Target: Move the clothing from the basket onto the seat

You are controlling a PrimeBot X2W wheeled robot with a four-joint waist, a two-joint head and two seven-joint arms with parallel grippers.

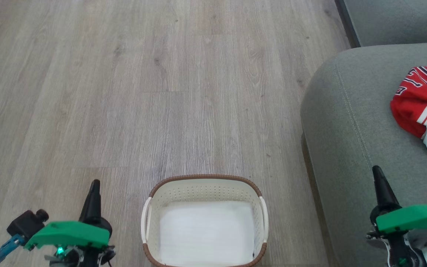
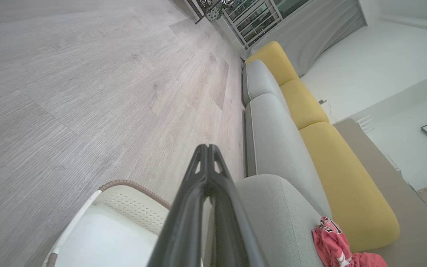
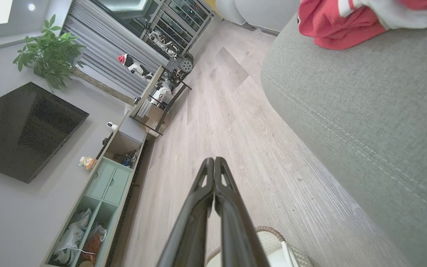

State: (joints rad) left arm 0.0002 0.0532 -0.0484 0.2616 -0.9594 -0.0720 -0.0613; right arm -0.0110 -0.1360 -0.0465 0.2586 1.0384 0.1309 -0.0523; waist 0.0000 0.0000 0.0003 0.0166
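No text is legible; the red jersey [image 1: 413,107] bears lettering (too crumpled to read).

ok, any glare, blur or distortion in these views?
Head view: even light, sharp, but the basket blows out flat white inside. Left wrist view: fisheye bends the sofa; near fingers look soft. Right wrist view: same bend, bright patch top left.

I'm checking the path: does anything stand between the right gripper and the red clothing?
Nothing visible does: only bare seat lies between the right gripper and the clothing, which rests on it. The basket looks empty.
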